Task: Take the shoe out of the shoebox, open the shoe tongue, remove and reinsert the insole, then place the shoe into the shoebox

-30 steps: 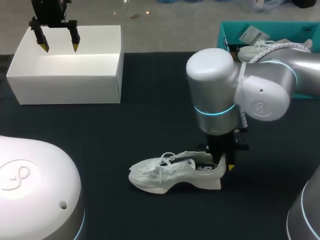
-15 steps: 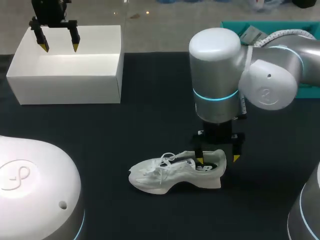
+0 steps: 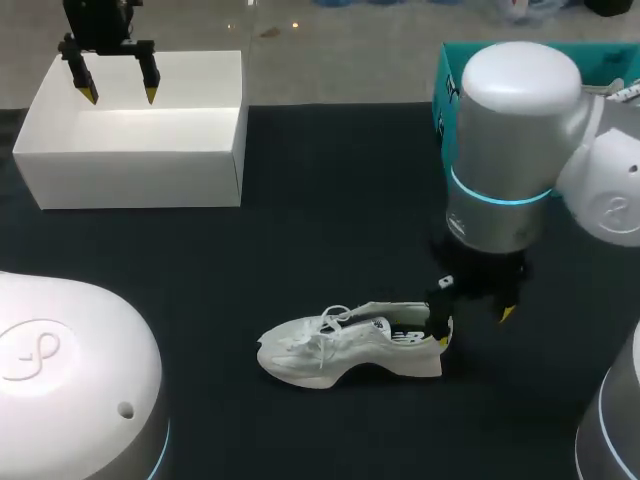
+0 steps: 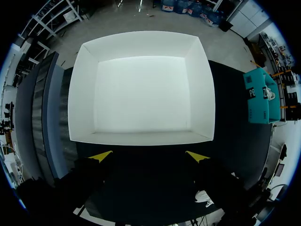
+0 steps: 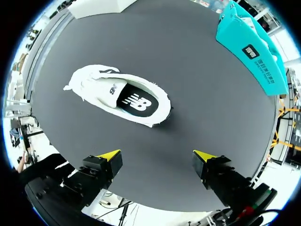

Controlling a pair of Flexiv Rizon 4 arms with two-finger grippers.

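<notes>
A: Largest items?
B: Table [image 3: 330, 180], black. Shoebox [image 3: 140, 180], white, open-topped, sitting at far-left corner. Teal box [image 3: 445, 80] sitting at far-right edge.
A: Shoe?
B: Shoe [image 3: 345, 345], white, standing on its sole mid-table, well apart from shoebox, toe pointing to my left. Dark insole [image 5: 136, 102] lying inside it.
A: Grippers?
B: Right gripper [image 3: 473, 327] hanging near the heel, fingers spread, gripping nothing; shoe lying ahead of it. Left gripper [image 3: 121, 97] hovering over shoebox, fingers spread likewise, gripping nothing.
</notes>
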